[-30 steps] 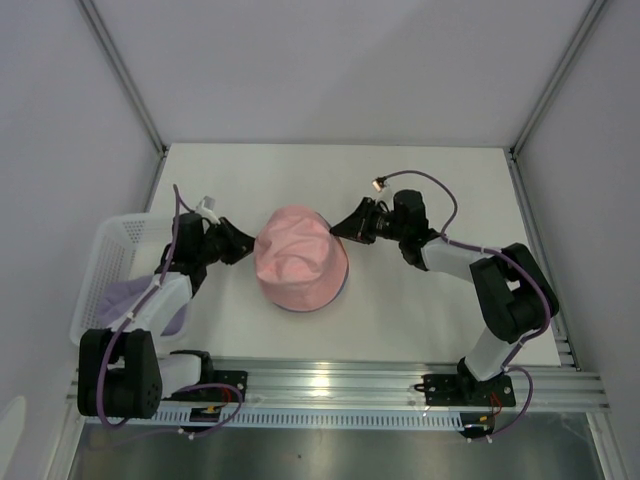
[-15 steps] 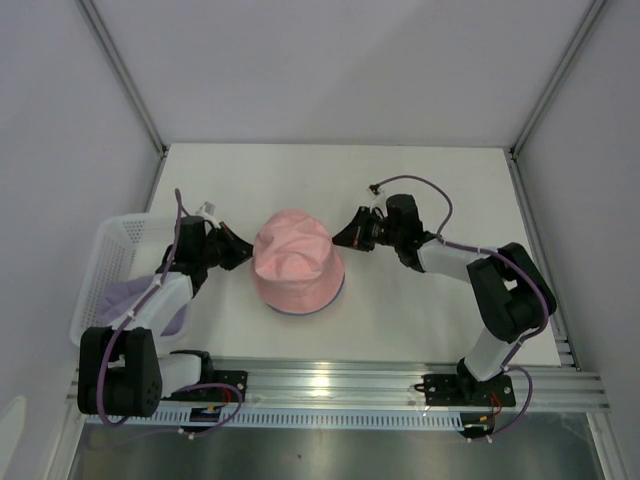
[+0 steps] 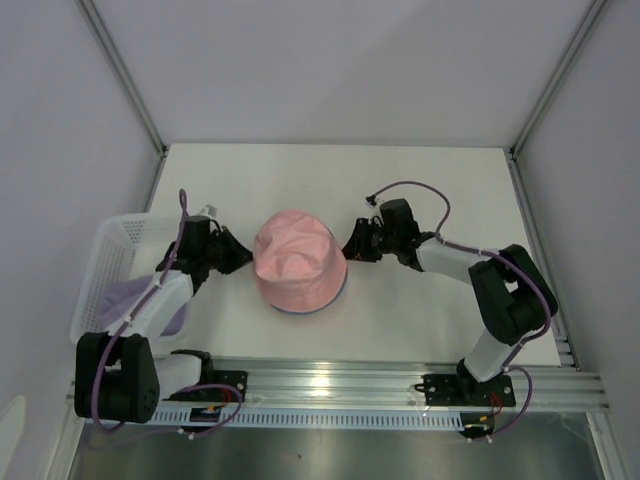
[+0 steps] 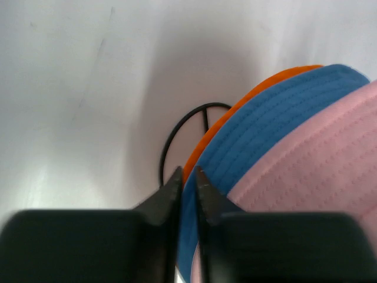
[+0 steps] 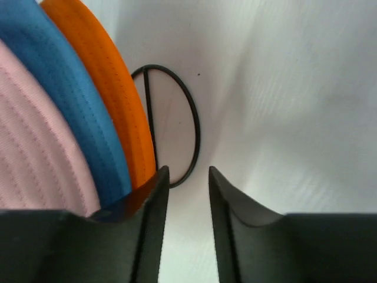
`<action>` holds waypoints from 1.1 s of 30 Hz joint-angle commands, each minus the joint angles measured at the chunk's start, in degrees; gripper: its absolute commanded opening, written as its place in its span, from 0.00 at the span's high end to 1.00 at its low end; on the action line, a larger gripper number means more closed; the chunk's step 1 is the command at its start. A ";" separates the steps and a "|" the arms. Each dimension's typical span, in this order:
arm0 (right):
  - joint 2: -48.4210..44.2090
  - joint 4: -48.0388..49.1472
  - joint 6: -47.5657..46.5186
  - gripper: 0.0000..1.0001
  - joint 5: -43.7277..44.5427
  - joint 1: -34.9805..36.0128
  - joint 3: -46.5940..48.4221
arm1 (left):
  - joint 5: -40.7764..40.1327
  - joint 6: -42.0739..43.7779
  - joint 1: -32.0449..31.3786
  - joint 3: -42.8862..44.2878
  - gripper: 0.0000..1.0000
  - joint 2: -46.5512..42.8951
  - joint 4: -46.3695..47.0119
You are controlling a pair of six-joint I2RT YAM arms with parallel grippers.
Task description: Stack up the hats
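The pink hat [image 3: 298, 262] sits on top of the blue hat [image 4: 277, 118] and the orange hat [image 4: 235, 112], over a black wire frame [image 4: 177, 127] at mid table. My left gripper [image 3: 243, 258] is at the stack's left brim. In the left wrist view, my left gripper [image 4: 187, 170] has its jaws only a thin gap apart, and the blue brim shows through the gap. My right gripper [image 3: 352, 250] is at the right brim. In the right wrist view it [image 5: 187, 169] is open and empty beside the orange brim [image 5: 112, 76]. The lavender hat [image 3: 140, 300] lies in the basket.
A white mesh basket [image 3: 105, 245] stands at the table's left edge, next to my left arm. The wire frame's ring [image 5: 191, 118] sticks out from under the brims on both sides. White walls close in the table at the back and sides.
The pink hat was stretched wide between both grippers. It has since drawn in and settled lower on the stack. My right gripper has moved down along the brim and let go.
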 commanded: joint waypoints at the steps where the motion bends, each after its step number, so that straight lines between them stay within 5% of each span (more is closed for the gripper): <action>1: -5.84 -6.60 -6.56 0.60 5.59 -0.14 4.94 | -9.99 3.90 -0.28 8.40 0.74 -5.73 -11.23; 2: -7.85 -10.09 -8.05 0.47 6.39 -1.36 6.43 | -11.85 5.13 0.07 13.55 0.53 -8.01 -15.89; 6: -11.90 -14.42 -8.25 0.22 3.78 -6.71 8.89 | -21.78 7.07 2.09 24.64 0.07 -11.54 -26.54; 10: -18.65 -16.98 -8.59 0.14 0.95 -14.45 10.22 | -30.13 4.72 4.64 32.39 0.00 -15.75 -41.11; 15: -25.88 -19.88 -11.06 0.01 5.60 -16.31 9.78 | -41.47 -6.00 10.52 29.00 0.01 -21.64 -53.80; 19: -28.26 -19.97 -10.71 0.00 5.61 -16.31 9.43 | -41.93 -15.84 17.99 23.27 0.01 -26.13 -61.62; 28: -28.26 -17.16 -8.69 0.00 2.62 -16.31 6.80 | -46.58 -20.25 23.45 17.39 0.04 -22.02 -62.25; 29: -28.35 -16.81 -8.42 0.00 2.62 -16.31 6.53 | -46.67 -20.26 23.54 16.86 0.10 -21.66 -61.38; 31: -28.00 -16.45 -8.16 0.00 2.18 -16.31 6.35 | -46.41 -20.70 23.81 14.58 0.35 -21.21 -59.02; 32: -27.91 -16.54 -8.33 0.01 2.01 -16.31 6.61 | -46.15 -21.48 23.81 14.22 0.61 -21.30 -58.48; 33: -27.82 -16.72 -8.51 0.01 1.74 -16.31 6.88 | -46.06 -21.66 23.81 13.69 0.72 -21.65 -57.26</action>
